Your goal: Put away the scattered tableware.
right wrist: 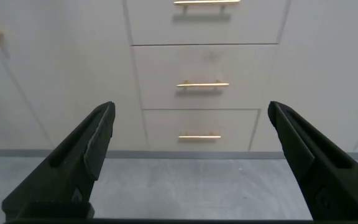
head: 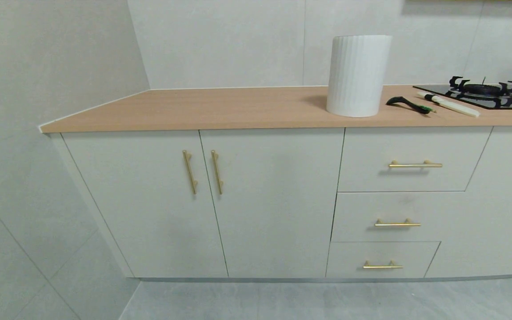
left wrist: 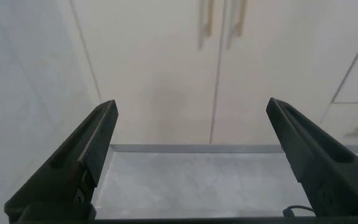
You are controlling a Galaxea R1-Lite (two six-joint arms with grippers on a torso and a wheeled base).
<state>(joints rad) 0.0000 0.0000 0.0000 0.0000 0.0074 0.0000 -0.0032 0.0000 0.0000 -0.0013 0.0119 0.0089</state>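
On the wooden countertop [head: 220, 109] stands a tall white ribbed cylinder container [head: 358, 75]. Just right of it lie a black-handled utensil [head: 409, 104] with a green tip and a cream-handled knife [head: 449, 104]. My left gripper [left wrist: 191, 112] is open, held low in front of the double cabinet doors [left wrist: 219, 62] with nothing between its fingers. My right gripper [right wrist: 191, 112] is open too, low before the stack of drawers [right wrist: 204, 74], holding nothing.
A black gas hob [head: 487, 93] sits at the counter's far right. Under the counter are two doors with gold handles [head: 202, 171] and three drawers with gold handles [head: 415, 165]. A tiled wall closes the left side. Grey floor [head: 327, 302] lies in front.
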